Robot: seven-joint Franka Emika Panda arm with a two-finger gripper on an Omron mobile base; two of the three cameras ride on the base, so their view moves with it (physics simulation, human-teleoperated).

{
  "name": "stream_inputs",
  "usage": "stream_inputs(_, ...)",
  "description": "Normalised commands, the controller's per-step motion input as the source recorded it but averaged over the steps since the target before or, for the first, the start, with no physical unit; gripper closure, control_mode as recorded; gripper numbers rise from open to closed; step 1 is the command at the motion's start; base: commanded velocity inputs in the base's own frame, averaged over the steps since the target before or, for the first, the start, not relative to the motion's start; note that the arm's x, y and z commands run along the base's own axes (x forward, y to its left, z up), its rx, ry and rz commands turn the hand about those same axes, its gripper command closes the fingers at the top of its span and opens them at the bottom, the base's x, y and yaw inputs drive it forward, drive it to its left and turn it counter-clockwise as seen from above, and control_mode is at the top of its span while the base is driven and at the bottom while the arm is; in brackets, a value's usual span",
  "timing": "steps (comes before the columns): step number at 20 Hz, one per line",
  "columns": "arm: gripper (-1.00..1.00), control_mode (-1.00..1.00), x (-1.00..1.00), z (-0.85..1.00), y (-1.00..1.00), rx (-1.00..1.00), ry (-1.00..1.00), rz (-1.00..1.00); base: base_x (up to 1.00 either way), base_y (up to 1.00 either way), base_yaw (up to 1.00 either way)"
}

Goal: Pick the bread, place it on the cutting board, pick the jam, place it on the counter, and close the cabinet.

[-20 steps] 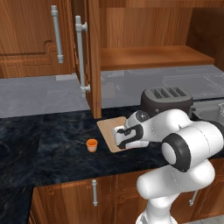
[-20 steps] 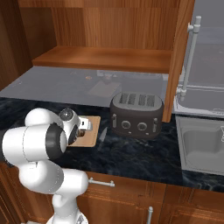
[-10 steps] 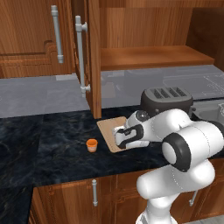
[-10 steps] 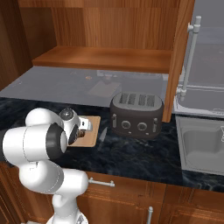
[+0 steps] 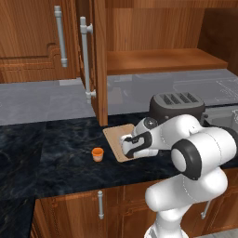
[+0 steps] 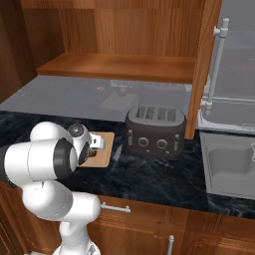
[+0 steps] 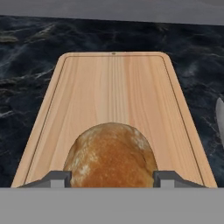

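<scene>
The bread [image 7: 111, 153], a round mottled brown lump, rests on the near end of the light wooden cutting board [image 7: 113, 87]. My gripper [image 7: 111, 177] is down over it with one fingertip against each side. On the counter [image 5: 56, 158] the board [image 5: 114, 135] lies in front of the open cabinet door [image 5: 100, 60], and the gripper [image 5: 128, 146] covers its right part. The small orange jam [image 5: 97, 154] stands on the dark stone just left of the board. From the right, the gripper [image 6: 97, 144] sits low over the board [image 6: 102, 155].
A dark toaster [image 5: 176, 104] stands right behind the arm, close to the board. A knife blade [image 7: 220, 118] lies on the counter beside the board. A sink [image 6: 231, 164] is at the far right. The cabinet shelf [image 6: 119, 67] is above.
</scene>
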Motion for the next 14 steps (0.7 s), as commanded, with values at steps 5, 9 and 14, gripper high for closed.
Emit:
stream_inputs(5,1.0,-1.0,0.0,-0.04,0.0,0.0,0.01,0.0,0.0,0.0,0.0)
stream_inputs(9,-1.0,-1.0,0.0,0.0,0.01,0.0,0.02,0.0,0.0,0.0,0.0)
stream_inputs(14,-1.0,-1.0,0.0,0.0,0.0,0.0,0.0,0.0,0.0,0.0,0.0)
